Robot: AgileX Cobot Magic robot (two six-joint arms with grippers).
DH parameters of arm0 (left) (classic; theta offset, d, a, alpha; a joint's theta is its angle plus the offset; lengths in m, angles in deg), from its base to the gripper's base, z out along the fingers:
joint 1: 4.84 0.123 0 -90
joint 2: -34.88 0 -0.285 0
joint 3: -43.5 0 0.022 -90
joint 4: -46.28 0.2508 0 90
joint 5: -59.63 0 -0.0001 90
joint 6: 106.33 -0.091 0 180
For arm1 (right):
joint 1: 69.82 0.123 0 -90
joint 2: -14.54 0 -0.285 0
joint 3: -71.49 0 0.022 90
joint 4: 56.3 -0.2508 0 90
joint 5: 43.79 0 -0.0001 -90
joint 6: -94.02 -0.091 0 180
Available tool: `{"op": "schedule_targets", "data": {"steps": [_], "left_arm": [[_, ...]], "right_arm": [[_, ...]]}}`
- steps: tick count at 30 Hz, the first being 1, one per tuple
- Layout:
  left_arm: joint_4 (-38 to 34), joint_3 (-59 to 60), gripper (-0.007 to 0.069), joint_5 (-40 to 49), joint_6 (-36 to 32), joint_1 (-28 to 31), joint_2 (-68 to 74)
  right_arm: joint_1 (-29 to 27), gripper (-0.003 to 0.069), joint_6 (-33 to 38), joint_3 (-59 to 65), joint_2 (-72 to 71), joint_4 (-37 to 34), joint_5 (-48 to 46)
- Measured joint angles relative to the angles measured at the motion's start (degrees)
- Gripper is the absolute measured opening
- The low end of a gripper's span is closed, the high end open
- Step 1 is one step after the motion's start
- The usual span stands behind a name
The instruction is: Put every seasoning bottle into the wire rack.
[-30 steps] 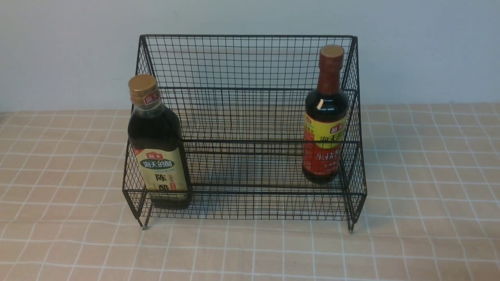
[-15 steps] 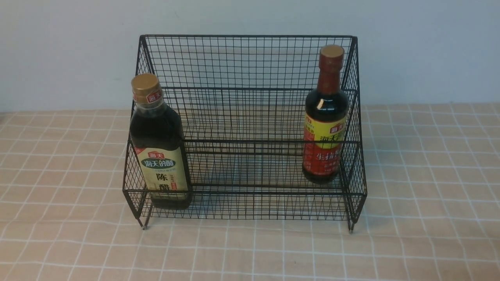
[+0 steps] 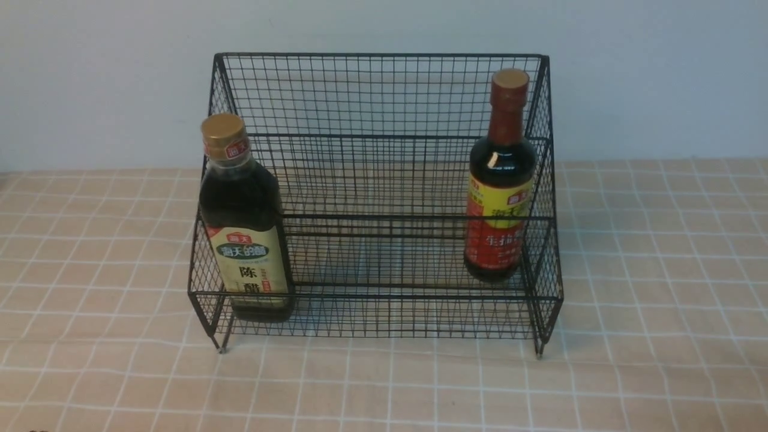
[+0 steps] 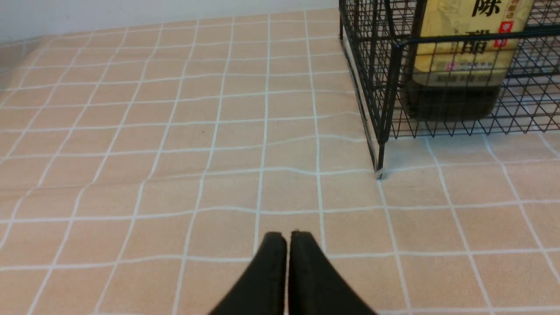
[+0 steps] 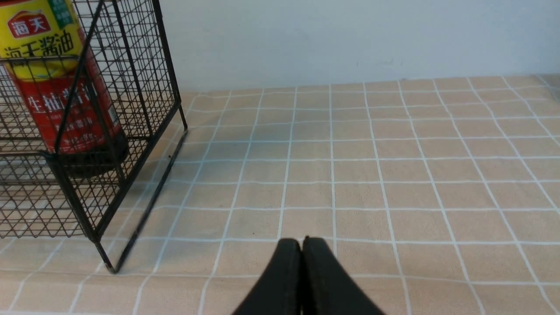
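The black wire rack (image 3: 378, 96) stands at the back of the table. The squarish dark bottle with gold cap and cream-green label (image 3: 243, 222) stands upright in the lower tier at its left end; it also shows in the left wrist view (image 4: 463, 52). The round bottle with reddish-brown neck and red-yellow label (image 3: 499, 180) stands upright in the rack at its right end; it also shows in the right wrist view (image 5: 57, 87). My left gripper (image 4: 288, 236) is shut and empty above the cloth, away from the rack. My right gripper (image 5: 302, 242) is shut and empty too. Neither gripper shows in the front view.
A peach checked tablecloth (image 3: 660, 288) covers the table. A pale wall (image 3: 660, 72) rises close behind the rack. The rack's front left leg (image 4: 379, 168) stands ahead of my left gripper, and its front right leg (image 5: 107, 262) ahead of my right gripper.
The gold-capped bottle has shifted slightly from a small tilt to standing upright. My left gripper has come down. Nothing else has moved.
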Motion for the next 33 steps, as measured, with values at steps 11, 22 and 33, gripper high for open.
{"op": "schedule_targets", "data": {"steps": [11,22,33], "left_arm": [[0.39,0.17,-0.0007,-0.71,0.00,0.00,0.00],[0.51,0.17,-0.0007,-0.71,0.00,0.00,0.00],[0.51,0.17,-0.0007,-0.71,0.00,0.00,0.00]], "right_arm": [[0.00,-0.0013,0.00,0.00,0.00,0.00,0.00],[0.00,-0.0013,0.00,0.00,0.00,0.00,0.00],[0.00,-0.0013,0.00,0.00,0.00,0.00,0.00]]}}
